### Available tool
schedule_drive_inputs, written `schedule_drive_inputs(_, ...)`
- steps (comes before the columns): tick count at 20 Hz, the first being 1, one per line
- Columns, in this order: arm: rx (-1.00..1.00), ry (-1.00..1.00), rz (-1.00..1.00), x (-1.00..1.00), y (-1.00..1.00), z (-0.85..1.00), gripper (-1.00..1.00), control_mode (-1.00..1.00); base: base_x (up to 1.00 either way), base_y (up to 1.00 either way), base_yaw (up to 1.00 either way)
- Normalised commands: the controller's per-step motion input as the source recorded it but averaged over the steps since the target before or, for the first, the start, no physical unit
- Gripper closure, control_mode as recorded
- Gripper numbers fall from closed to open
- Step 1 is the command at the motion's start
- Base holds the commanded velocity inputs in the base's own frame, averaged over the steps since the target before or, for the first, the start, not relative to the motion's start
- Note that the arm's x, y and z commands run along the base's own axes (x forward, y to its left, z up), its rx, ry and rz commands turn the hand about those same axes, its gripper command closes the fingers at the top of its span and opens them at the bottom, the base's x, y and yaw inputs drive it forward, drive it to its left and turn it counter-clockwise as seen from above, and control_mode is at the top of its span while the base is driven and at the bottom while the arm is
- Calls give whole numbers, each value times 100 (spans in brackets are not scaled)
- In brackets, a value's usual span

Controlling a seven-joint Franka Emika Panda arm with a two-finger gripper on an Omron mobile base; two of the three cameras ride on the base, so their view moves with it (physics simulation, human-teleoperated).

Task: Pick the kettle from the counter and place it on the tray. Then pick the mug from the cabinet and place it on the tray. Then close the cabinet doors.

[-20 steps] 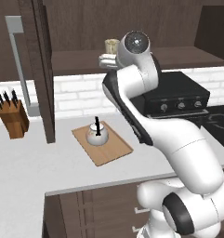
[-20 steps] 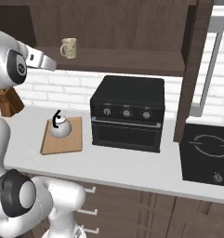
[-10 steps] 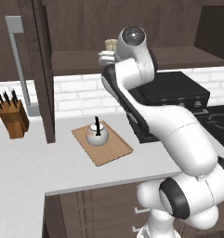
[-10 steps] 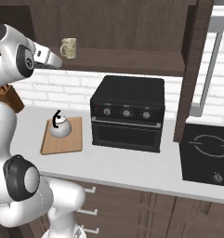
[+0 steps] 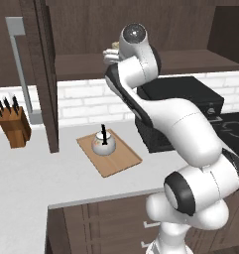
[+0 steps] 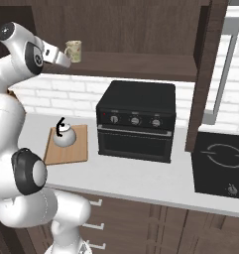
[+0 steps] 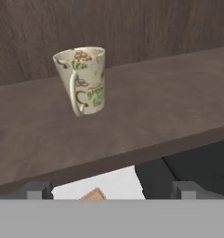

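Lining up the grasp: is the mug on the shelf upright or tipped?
Upright. The mug stands on its base on the cabinet shelf, rim up, handle facing the hand camera.

I'm seeing the worktop [image 5: 22,173] carrying a tray [image 5: 122,161], which is lying flat around the middle of its depth. The kettle [image 5: 103,144] is sitting on the tray, toward its back end. A knife block [image 5: 14,127] is standing well to the tray's left. A black oven [image 6: 136,121] is resting on the worktop just to the tray's right, and a hob [image 6: 222,163] is lying beyond the oven. Above, the cabinet shelf [image 7: 146,121] is holding the mug [image 7: 82,80], which is standing upright, back from the shelf's front edge, its handle turned toward my hand camera.
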Motion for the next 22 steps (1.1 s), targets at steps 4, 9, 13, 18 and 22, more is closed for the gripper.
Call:
schedule_drive_inputs(4,0,2,-7,33,6,25,-100,-100,0,0,0)
schedule_drive_inputs(9,0,4,-7,39,23,5,-100,-100,0,0,0)
schedule_drive_inputs(13,0,0,-7,27,5,0,-100,-100,0,0,0)
schedule_drive_inputs(18,0,0,-4,24,0,0,-100,-100,0,0,0)
schedule_drive_inputs(22,0,0,-3,19,0,-17,-100,-100,0,0,0)
